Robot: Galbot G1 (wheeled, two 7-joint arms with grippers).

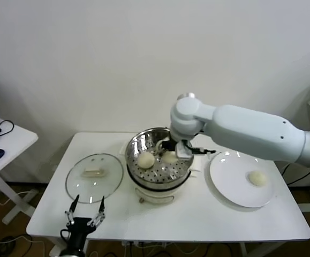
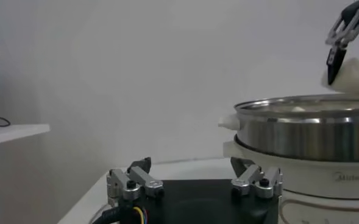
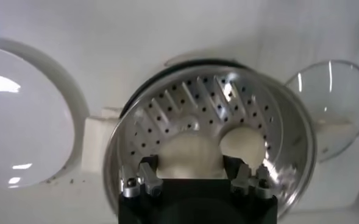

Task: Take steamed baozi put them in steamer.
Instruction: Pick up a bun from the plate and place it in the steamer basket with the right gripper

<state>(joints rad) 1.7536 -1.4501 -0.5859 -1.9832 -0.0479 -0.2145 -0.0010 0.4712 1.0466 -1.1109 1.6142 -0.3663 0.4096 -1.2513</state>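
Steamer (image 1: 158, 160) at mid-desk (image 1: 197, 214). Right gripper (image 1: 172, 151) over the steamer's basket, fingers closed around one baozi (image 3: 190, 155), held above the steamer's rim. A second baozi (image 1: 146, 159) rests inside the steamer, beside the held one. A third baozi (image 1: 257, 178) lies on the white plate (image 1: 229, 187), right of the steamer. Glass lid (image 1: 94, 177) flat, left of the steamer. Left gripper (image 1: 84, 214) parked at the desk's near edge, below the lid, fingers spread wide, holding nothing.

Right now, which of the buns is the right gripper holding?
The baozi in the right gripper is the one above the steamer, on its plate side. Another rests free in the basket; the third sits on the plate.
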